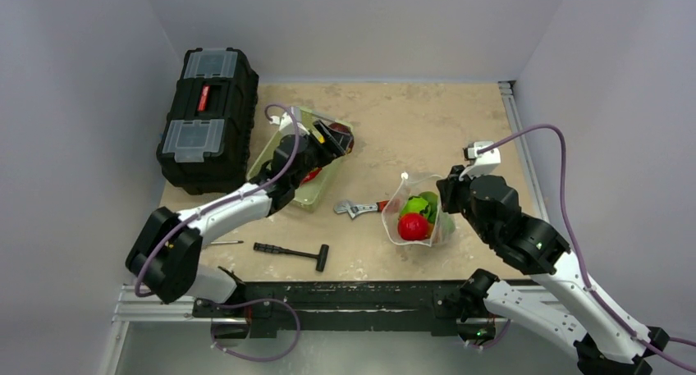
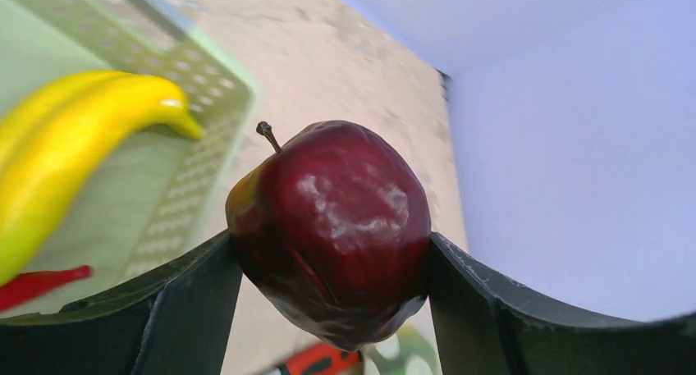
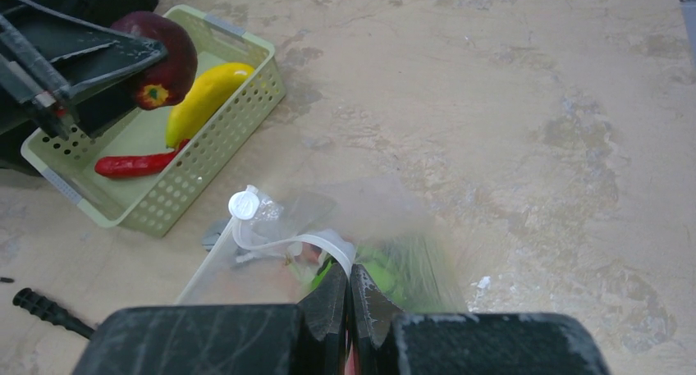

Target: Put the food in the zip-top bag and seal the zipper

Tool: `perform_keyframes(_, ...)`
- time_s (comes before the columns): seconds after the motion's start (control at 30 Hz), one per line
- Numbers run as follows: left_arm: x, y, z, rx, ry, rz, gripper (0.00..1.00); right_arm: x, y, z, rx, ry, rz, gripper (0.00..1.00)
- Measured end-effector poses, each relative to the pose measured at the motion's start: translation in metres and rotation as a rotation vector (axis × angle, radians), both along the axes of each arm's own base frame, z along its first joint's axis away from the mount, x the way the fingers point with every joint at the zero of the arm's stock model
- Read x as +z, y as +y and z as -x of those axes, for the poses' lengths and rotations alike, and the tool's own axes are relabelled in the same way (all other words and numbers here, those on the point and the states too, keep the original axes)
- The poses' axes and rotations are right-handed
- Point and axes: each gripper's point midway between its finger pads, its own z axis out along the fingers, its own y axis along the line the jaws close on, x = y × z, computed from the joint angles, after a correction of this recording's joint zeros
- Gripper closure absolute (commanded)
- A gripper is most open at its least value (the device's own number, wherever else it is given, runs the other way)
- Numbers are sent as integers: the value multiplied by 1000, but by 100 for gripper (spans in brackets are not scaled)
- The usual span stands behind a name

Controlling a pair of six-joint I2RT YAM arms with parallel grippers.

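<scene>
Over one end of the pale green perforated plastic basket, the left pincer has its jaws spread just as wide as the dark red glossy toy apple clamped between them, one pad on each flank (a grip across the widest part, so it should not roll out while carried). Across the beige mottled table, well apart, the right pincer is closed to a slit on the rim of the clear soft plastic zip-top bag, nipping it at the white zipper strip. I judge this keeps the mouth propped open for the drop. A green toy pepper and a red round toy fruit lie inside the bag. A yellow toy banana and a red toy chilli lie in the basket, so filling looks about half done, and sealing comes last.
</scene>
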Motion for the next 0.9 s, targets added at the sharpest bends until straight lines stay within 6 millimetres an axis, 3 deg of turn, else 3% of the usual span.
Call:
perform_keyframes(0.2, 54, -39, 69, -347, -210, 27, 62, -1, 2, 0, 8, 1, -4, 100)
perform_keyframes(0.33, 87, -83, 142, -641, -393, -3, 61, -1, 3, -1, 8, 0, -5, 100)
perform_keyframes(0.43, 96, -117, 204, -856, -501, -31, 61, -1, 3, -1, 8, 0, -6, 100)
perform_keyframes(0.5, 93, -135, 230, -964, -536, -45, 61, -1, 3, -1, 8, 0, -5, 100)
perform_keyframes(0.6, 78, -157, 236, -1022, -528, -61, 62, -1, 3, -1, 8, 0, -6, 100)
perform_keyframes(0.77, 38, -174, 231, -1052, -451, -101, 63, -1, 3, -1, 8, 0, -6, 100)
perform_keyframes(0.9, 36, -181, 231, -1057, -438, -112, 59, -1, 2, -1, 5, 0, -3, 100)
